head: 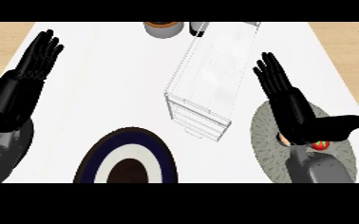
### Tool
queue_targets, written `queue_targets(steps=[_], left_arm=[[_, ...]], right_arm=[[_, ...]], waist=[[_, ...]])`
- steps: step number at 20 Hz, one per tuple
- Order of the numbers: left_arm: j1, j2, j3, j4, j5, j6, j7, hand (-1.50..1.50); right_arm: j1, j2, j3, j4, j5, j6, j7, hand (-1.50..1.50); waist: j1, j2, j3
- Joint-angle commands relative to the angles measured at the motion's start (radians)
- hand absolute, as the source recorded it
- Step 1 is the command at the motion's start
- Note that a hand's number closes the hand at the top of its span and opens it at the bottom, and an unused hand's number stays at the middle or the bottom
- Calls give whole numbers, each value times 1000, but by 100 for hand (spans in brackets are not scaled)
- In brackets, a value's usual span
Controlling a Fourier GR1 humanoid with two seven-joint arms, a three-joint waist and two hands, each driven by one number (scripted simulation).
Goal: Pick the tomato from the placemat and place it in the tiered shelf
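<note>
right hand [298,116] flat open, fingers straight, over mat [265,137], just above tomato [320,145], not gripping it. left hand [35,61] open, resting at left edge.

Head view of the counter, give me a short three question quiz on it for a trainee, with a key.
1. True or false: the tomato lies on the round grey placemat.
2. Which hand is above the placemat?
3. The white tiered shelf stands: A) left of the placemat, B) on the striped plate, C) under the left hand.

Key: 1 true. 2 the right hand, fingers straight. 3 A.
</note>
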Motion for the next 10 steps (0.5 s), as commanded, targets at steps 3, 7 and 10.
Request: queue_targets(steps=[3, 7, 10], left_arm=[[64, -56, 23, 18, -30, 117, 64, 0], [119, -118, 33, 49, 17, 197, 160, 0], [124, -188, -20, 13, -22, 264, 187, 0]], right_arm=[[-6, -183, -80, 11, -68, 205, 17, 150], [18, -386, -212, 132, 146, 115, -13, 150], [-26, -333, -323, 336, -230, 389, -75, -150]], waist=[[38, 34, -9], [31, 42, -12], [50, 42, -6]])
